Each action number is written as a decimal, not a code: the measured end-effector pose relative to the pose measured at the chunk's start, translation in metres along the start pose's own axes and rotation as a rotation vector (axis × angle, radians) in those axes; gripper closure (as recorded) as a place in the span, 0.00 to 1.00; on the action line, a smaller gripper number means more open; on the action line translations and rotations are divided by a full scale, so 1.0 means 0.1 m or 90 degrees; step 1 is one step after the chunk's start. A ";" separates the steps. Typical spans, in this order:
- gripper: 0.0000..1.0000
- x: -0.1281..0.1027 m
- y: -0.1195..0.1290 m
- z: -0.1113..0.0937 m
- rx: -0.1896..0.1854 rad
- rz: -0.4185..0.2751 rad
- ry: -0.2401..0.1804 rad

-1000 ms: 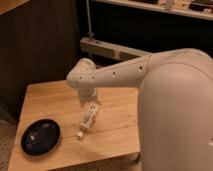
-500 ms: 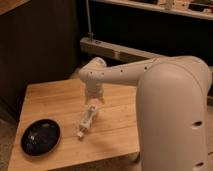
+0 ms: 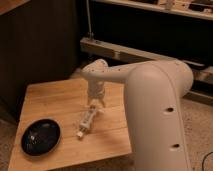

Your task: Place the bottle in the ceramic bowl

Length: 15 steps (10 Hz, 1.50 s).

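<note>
So the robot's big white arm reaches in from the right, and its pincer hangs pointing down over the middle of the light wooden bench. It sits right at the upper end of the small slim translucent plastic bottle, basically on top of that end. The pincer is partly open, but I honestly can't tell whether it's clamped on the bottle.

The bottle is lying flat on the bench, slanted, with its little white cap pointing down-left toward the front edge. Its other end tucks in under the pincer.

The shallow round glossy black ceramic bowl is over at the front-left corner of the bench, well to the left of the bottle and not touching it. A few faint light specks show inside. So the bottle is on the wood, not in the bowl.

Behind the bench there's a dark wall panel and a long grey metal rail running off to the right. Speckled floor shows on the right.
</note>
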 end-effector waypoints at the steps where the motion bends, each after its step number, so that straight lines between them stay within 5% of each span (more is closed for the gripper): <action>1: 0.35 -0.05 -0.07 0.10 -0.004 0.032 0.024; 6: 0.35 -0.15 -0.12 0.30 -0.033 0.079 0.114; 10: 0.35 -0.10 -0.11 0.49 -0.021 0.101 0.187; 15: 0.35 0.07 -0.01 0.19 0.010 0.111 0.245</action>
